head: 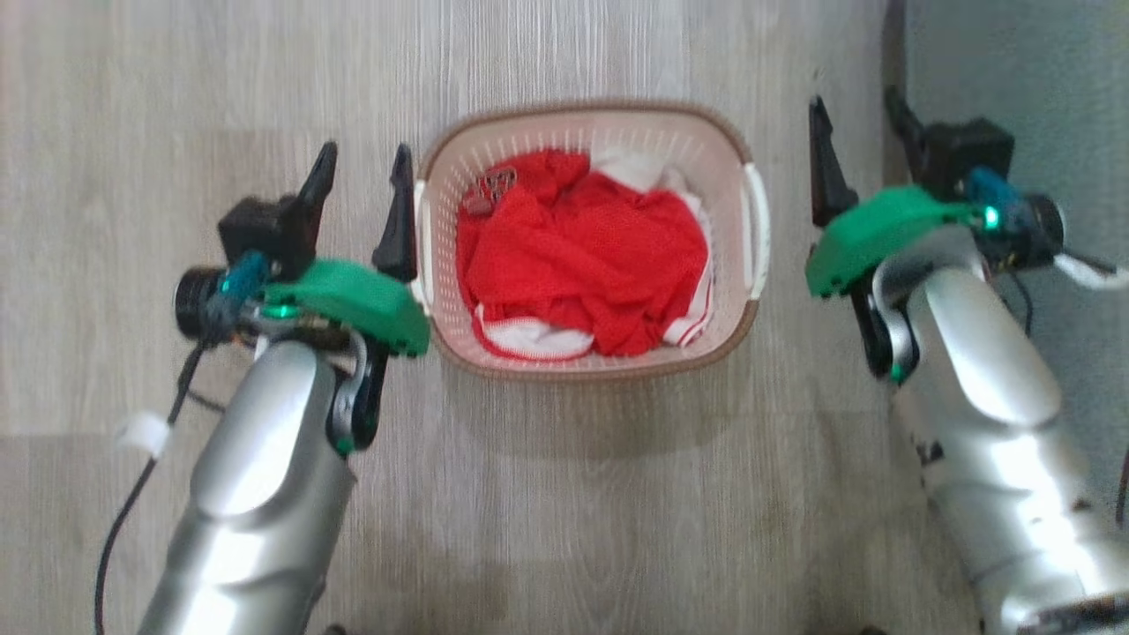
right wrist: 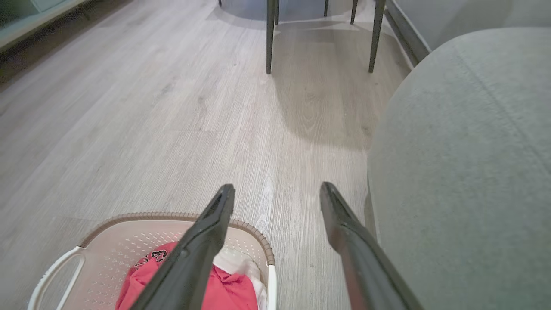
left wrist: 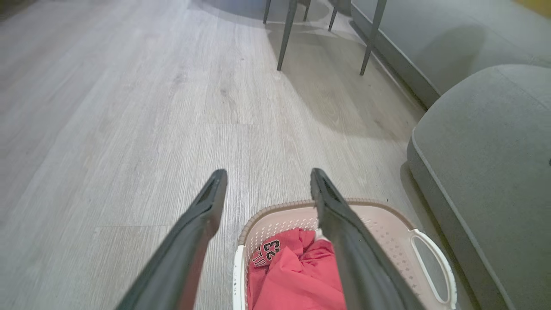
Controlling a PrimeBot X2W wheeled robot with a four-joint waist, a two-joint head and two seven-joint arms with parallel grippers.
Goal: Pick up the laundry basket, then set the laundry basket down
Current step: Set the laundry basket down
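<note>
Both jaws wide, empty; laundry basket [head: 586,110] sits between them, nearer the left pair. Close unevenly and you tip the red jersey [head: 582,256] out.

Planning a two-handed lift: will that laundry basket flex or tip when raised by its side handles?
The laundry basket probably stays stiff: rigid-looking perforated plastic. Likely light, holding just crumpled clothes. White handles on both sides suggest an even lift.

Count: 1 laundry basket [head: 529,141], 1 red jersey [head: 582,256], 2 grippers, left [head: 367,147] and right [head: 853,97], 1 grey seat [left wrist: 482,150] right, 4+ furniture legs [left wrist: 286,38] far.
</note>
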